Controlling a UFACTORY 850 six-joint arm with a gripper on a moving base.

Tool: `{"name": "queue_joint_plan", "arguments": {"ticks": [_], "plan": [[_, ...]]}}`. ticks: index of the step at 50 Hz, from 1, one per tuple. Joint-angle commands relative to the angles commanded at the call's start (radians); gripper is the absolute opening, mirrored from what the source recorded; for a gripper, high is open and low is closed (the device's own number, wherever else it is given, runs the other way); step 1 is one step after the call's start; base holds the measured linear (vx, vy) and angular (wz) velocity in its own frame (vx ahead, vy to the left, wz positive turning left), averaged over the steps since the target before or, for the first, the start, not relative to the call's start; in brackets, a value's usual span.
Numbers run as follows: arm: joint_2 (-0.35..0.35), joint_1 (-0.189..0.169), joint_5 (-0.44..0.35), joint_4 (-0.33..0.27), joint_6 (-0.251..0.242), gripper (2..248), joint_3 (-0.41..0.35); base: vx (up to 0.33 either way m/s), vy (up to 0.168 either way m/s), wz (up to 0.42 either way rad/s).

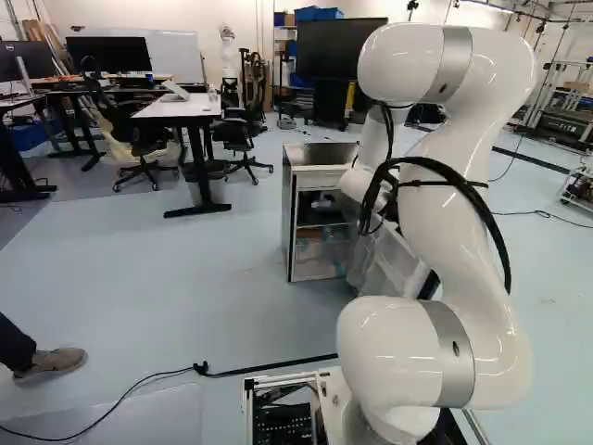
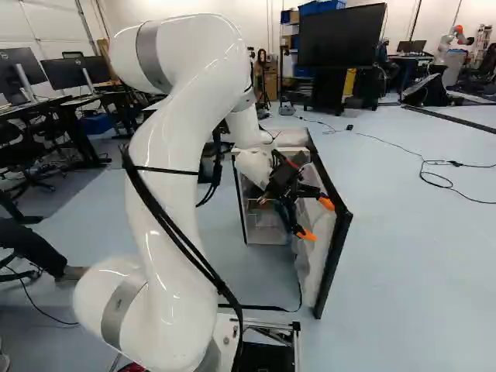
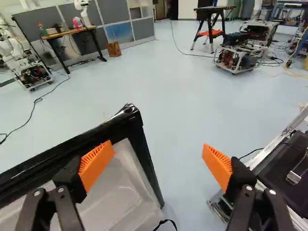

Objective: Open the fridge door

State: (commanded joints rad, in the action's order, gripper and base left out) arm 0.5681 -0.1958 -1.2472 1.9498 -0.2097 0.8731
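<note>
The small fridge [image 1: 291, 218] stands ahead of the base, its front uncovered and shelves showing inside. Its door [image 2: 335, 232] is swung wide, its pale inner liner facing the arm. At that inner side, in the right base view, is my gripper [image 2: 318, 219], fingers spread. In the wrist view the gripper [image 3: 159, 151] holds nothing; one finger [image 3: 96, 163] overlaps the door's liner [image 3: 115, 192] near the black edge [image 3: 120, 125], while the other is over floor. Whether that finger touches the door, I cannot tell. The arm hides the gripper in the left base view.
A white table [image 1: 181, 107] and office chairs stand beyond the fridge to the left, a large screen [image 2: 341, 35] behind it. A cable [image 2: 434, 174] lies on the floor right of the door. Another robot [image 3: 24, 62] stands far off. My base's frame [image 3: 274, 144] is well short of the gripper.
</note>
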Motion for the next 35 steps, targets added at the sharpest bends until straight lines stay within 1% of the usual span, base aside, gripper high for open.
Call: {"name": "queue_joint_plan", "arguments": {"ticks": [18,35], "plan": [[-0.050,0.090,0.018,-0.081,0.000,247,-0.109,0.000,0.000,0.000],[-0.096,0.184,0.020,-0.166,0.000,247,-0.208,0.000,0.000,0.000]]}}
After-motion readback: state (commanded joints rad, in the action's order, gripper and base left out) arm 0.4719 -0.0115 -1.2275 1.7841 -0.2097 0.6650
